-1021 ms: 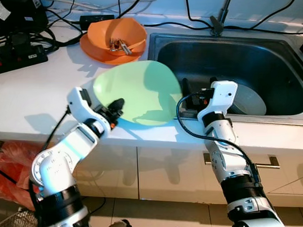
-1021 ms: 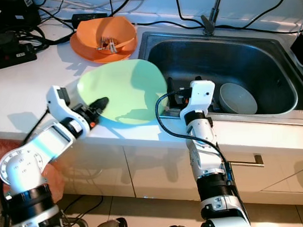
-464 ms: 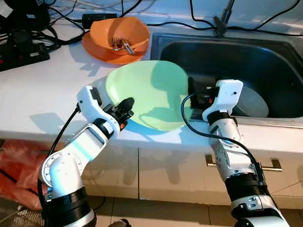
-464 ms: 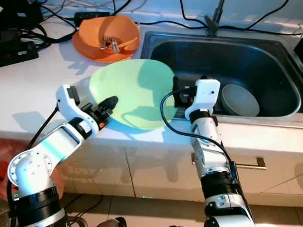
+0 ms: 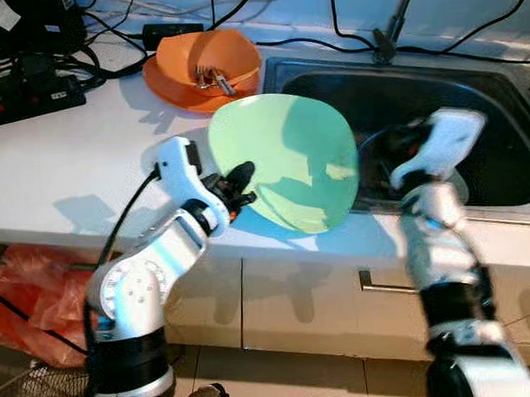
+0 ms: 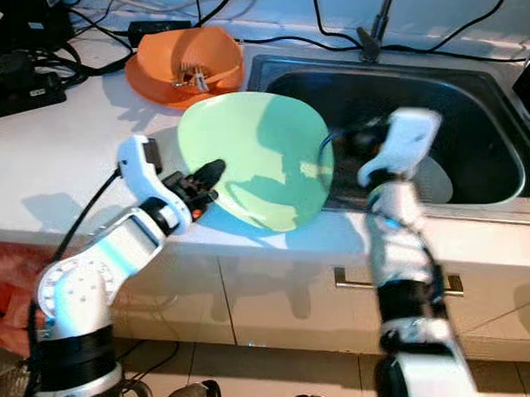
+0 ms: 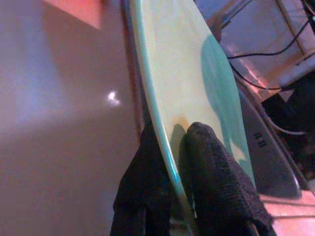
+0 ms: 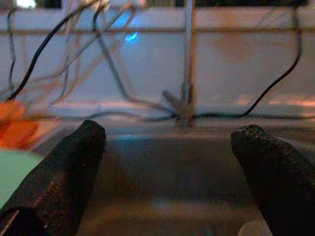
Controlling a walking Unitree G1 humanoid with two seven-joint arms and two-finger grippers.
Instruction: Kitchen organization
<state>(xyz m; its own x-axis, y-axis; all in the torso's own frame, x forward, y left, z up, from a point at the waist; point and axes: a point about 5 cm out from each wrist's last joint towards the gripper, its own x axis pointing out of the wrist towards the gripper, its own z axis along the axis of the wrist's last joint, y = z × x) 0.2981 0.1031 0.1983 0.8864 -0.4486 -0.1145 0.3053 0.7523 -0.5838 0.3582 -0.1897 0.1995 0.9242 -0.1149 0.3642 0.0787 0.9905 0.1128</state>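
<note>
A large pale green plate (image 5: 290, 158) hangs tilted above the counter's front edge, its right rim reaching over the left side of the sink (image 5: 496, 86). My left gripper (image 5: 238, 184) is shut on the plate's near left rim; the left wrist view has one black finger on each face of the plate (image 7: 197, 88). My right gripper (image 8: 170, 137) is open, its fingers (image 8: 64, 162) wide apart with nothing between them, facing the faucet across the sink. The right arm (image 5: 442, 144) is blurred and raised over the sink, just right of the plate.
An orange bowl (image 5: 206, 65) holding cutlery stands on an orange plate behind the green plate. A grey bowl (image 6: 434, 179) lies in the sink, partly hidden by my right arm. The faucet (image 5: 390, 29) rises at the back. A power strip and cables (image 5: 30, 89) crowd the counter's back left.
My left gripper has carried the green plate up and to the right, toward the sink, tilting it more. My right gripper has left the plate's right rim and swung up over the sink.
</note>
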